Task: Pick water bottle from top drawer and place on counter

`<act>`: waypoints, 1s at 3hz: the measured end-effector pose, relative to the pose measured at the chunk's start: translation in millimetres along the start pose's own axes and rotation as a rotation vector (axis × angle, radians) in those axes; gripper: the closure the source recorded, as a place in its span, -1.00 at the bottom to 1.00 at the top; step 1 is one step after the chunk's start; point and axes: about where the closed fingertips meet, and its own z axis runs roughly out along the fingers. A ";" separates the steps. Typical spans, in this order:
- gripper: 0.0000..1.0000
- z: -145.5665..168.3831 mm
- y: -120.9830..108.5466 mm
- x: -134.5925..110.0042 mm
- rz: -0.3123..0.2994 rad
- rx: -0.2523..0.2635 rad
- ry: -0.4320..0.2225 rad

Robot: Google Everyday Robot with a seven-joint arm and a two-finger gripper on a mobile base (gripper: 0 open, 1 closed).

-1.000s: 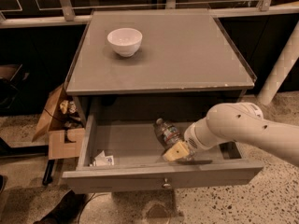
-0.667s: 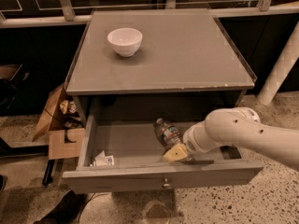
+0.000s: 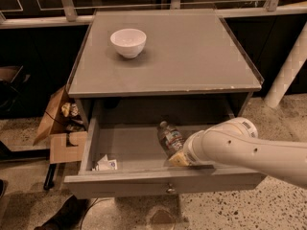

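The water bottle (image 3: pixel 169 137) lies on its side in the open top drawer (image 3: pixel 125 148), right of the drawer's middle, cap end toward the back left. My gripper (image 3: pixel 178 158) is inside the drawer at the bottle's near end, on the end of my white arm (image 3: pixel 244 150), which comes in from the right. Only a tan fingertip shows beside the bottle. The grey counter (image 3: pixel 192 56) is above the drawer.
A white bowl (image 3: pixel 128 42) stands on the counter's back left. A small white packet (image 3: pixel 106 164) lies in the drawer's front left corner. An open cardboard box (image 3: pixel 60 128) sits on the floor to the left. A white post (image 3: pixel 288 71) stands at the right.
My arm has shifted a little to the left and deeper over the drawer. The bottle has stayed where it was.
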 end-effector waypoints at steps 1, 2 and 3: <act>0.27 2.0 -0.9 4.0 -0.052 0.018 0.011; 0.74 2.0 -0.9 3.9 -0.052 0.018 0.011; 1.00 1.0 -0.3 2.8 -0.061 0.010 0.007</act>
